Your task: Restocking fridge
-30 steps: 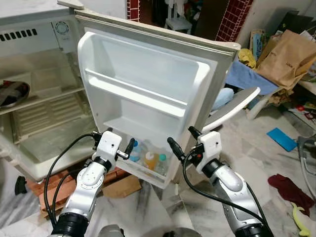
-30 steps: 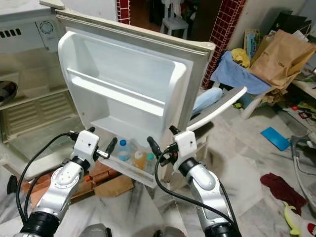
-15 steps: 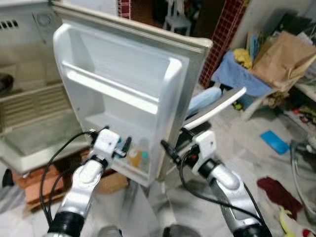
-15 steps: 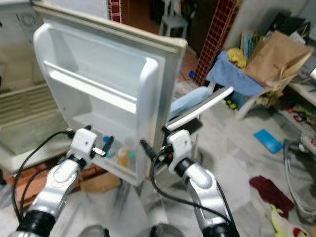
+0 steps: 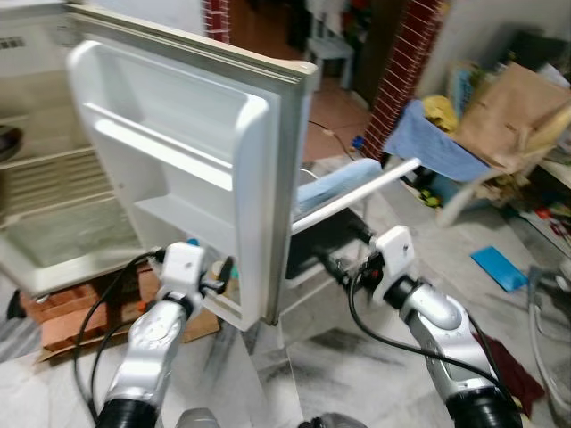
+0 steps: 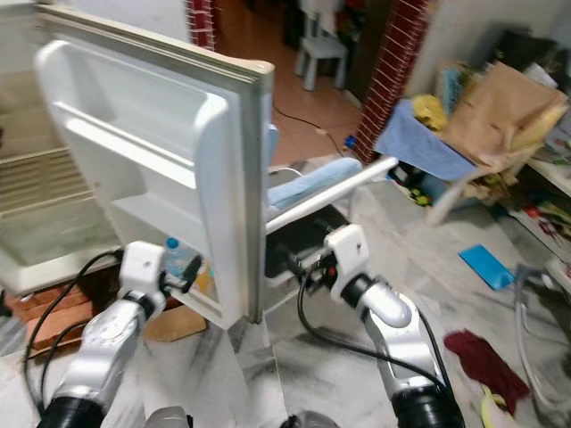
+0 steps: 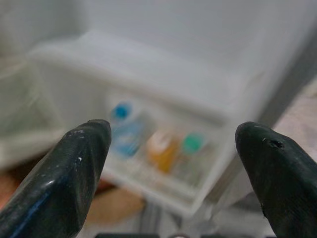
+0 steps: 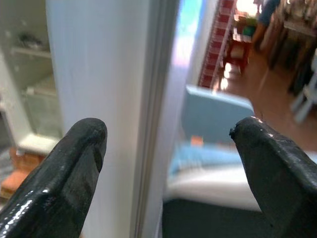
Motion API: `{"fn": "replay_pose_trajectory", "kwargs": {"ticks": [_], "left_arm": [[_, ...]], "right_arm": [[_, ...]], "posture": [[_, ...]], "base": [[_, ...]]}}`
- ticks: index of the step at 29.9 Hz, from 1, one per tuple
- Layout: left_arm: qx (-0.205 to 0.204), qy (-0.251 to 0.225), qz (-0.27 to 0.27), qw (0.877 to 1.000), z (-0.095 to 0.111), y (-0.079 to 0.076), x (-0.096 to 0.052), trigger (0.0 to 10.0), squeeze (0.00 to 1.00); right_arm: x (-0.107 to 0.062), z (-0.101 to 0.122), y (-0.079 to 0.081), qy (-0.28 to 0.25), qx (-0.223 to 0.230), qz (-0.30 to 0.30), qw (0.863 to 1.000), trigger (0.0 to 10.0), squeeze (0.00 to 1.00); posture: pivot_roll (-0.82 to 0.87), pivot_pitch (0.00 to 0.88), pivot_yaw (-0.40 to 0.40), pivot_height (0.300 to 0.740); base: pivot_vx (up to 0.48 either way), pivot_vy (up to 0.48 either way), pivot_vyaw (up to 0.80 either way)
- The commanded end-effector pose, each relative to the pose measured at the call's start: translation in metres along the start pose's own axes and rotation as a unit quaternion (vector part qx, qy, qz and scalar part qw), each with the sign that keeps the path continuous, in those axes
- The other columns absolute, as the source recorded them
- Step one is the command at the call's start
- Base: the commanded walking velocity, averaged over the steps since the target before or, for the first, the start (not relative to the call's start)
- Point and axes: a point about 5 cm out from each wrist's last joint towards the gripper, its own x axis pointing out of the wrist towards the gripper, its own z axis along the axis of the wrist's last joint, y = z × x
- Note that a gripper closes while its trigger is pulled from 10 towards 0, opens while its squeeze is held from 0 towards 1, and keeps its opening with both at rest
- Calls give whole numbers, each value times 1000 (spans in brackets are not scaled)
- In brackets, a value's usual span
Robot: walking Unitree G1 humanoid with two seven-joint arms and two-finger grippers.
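The fridge door (image 5: 178, 169) stands open, so its lowest door shelf (image 7: 163, 178) with three small bottles (image 7: 158, 148) stays reachable for restocking. The left gripper (image 5: 214, 275) hangs released and empty just before that shelf, bottles framed between its fingers but untouched. The right gripper (image 5: 343, 263), also spread and empty, sits beyond the door's outer edge, probably ready to steady or swing it.

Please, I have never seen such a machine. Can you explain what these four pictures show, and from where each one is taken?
It is a walking humanoid robot restocking a fridge. The two wide pictures come from cameras in its head, looking down at its silver arms and the open fridge door. The two close pictures come from its wrists, looking along the black fingers. The left gripper is open and empty, facing three small bottles in the door's bottom shelf. The right gripper is open too, facing the door's outer edge. Nothing is held.
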Motion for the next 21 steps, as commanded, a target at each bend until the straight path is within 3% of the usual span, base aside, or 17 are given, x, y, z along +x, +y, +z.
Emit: {"fn": "replay_pose_trajectory", "kwargs": {"ticks": [1, 6, 12, 15, 18, 20, 21], "left_arm": [[-15, 13, -2, 1000, -2, -1, -6, 10000, 0], [-19, 35, -5, 999, -7, -2, -10, 10000, 0], [-8, 70, -46, 996, -11, -12, -13, 10000, 0], [-8, 77, -48, 996, -11, -13, -14, 10000, 0], [-9, 85, -48, 995, -12, -13, -14, 10000, 0], [-15, 98, -44, 994, -14, -12, -16, 10000, 0], [-16, 100, -43, 994, -14, -12, -16, 10000, 0]], "right_arm": [[5, 5, -11, -11, -11, -36, 999, 10000, 0], [12, 12, -19, -29, -20, -58, 998, 10000, 0], [33, 30, -29, -57, -31, -65, 996, 10000, 0], [40, 36, -30, -65, -17, -62, 996, 10000, 0], [41, 46, -14, -84, 66, 35, 994, 10000, 0], [25, 59, 15, -100, 142, 183, 968, 10000, 0], [23, 60, 18, -103, 147, 197, 964, 10000, 0]], "posture": [[28, 0, -61, 740], [39, 0, -64, 740], [44, 0, -62, 740], [47, 0, -63, 740], [48, 0, -64, 740], [44, 0, -63, 740], [43, 0, -63, 740]], "base": [[0, 0, 800], [0, 0, 800], [0, 0, 800], [0, 0, 800], [0, 0, 158], [0, 0, 0], [0, 0, 0]]}}
